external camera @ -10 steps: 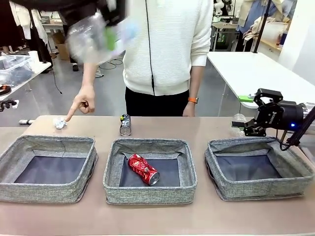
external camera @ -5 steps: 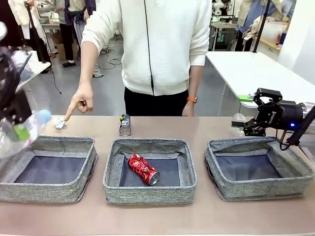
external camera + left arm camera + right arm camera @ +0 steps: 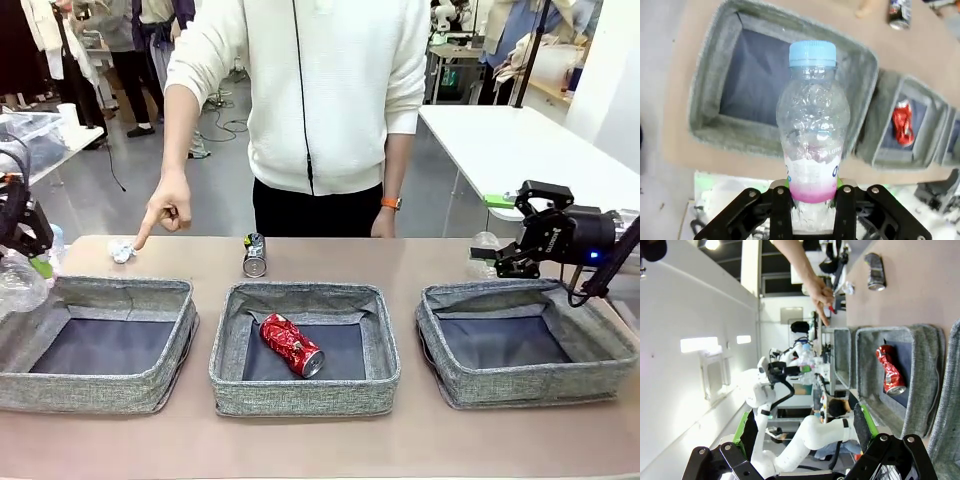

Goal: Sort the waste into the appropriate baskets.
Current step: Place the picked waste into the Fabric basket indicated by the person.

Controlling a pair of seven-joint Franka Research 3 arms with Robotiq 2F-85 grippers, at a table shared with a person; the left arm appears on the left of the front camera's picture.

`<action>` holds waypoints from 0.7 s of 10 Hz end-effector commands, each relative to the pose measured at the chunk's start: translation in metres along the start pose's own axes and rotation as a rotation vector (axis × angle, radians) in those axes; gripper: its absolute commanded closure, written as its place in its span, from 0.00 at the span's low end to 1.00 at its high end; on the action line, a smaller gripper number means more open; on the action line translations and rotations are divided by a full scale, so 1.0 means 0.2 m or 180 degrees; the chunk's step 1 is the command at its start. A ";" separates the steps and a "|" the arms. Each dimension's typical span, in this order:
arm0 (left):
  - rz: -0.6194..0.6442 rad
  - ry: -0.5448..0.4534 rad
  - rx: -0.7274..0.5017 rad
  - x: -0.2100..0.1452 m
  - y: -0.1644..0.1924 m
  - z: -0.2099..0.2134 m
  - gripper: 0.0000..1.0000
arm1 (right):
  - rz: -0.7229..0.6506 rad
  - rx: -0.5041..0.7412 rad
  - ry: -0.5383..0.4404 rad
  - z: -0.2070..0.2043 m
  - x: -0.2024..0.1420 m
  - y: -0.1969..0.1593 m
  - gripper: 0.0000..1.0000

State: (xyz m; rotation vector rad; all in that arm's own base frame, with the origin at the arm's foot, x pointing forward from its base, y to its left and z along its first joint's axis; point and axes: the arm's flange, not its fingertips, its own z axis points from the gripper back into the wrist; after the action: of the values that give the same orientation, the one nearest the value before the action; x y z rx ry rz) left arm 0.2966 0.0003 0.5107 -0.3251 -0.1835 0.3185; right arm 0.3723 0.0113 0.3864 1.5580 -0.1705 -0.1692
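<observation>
In the left wrist view, at the bottom centre, we see the left gripper (image 3: pixel 812 192) clenched on a clear plastic bottle (image 3: pixel 812 125); its fingers (image 3: pixel 783 197) pinch the bottle's lower end at the pink band of the label. The bottle points up the frame with its light blue cap (image 3: pixel 812 52) on top; its ribbed walls are transparent, so the left basket (image 3: pixel 702 95) shows behind it. In the front view this pair sits at the far left edge, the bottle (image 3: pixel 18 285) just outside that basket's (image 3: pixel 100 292) upper-left corner.

At the right edge of the front view we see the right gripper (image 3: pixel 505 260), just above the right basket's (image 3: pixel 520 292) far rim. In its own view the jaws stand wide apart and grasp nothing.

A dented red can (image 3: pixel 292 344) lies in the middle basket (image 3: pixel 300 293); a dark printed can (image 3: pixel 254 254) lies on the table behind it. At the upper left a person's hand (image 3: pixel 165 212) points at a white paper wad (image 3: pixel 122 250).
</observation>
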 end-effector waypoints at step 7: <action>0.0264 0.0061 0.0047 0.04 0.06 -0.22 0.18 | 0.0050 0.0044 -0.0005 0.00 0.00 0.01 0.00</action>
State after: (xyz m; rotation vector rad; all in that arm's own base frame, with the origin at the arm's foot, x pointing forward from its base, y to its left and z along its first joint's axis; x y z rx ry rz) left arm 0.3282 0.0024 0.4798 -0.3210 -0.1500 0.3928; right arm 0.3723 0.0113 0.3863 1.5581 -0.1704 -0.1693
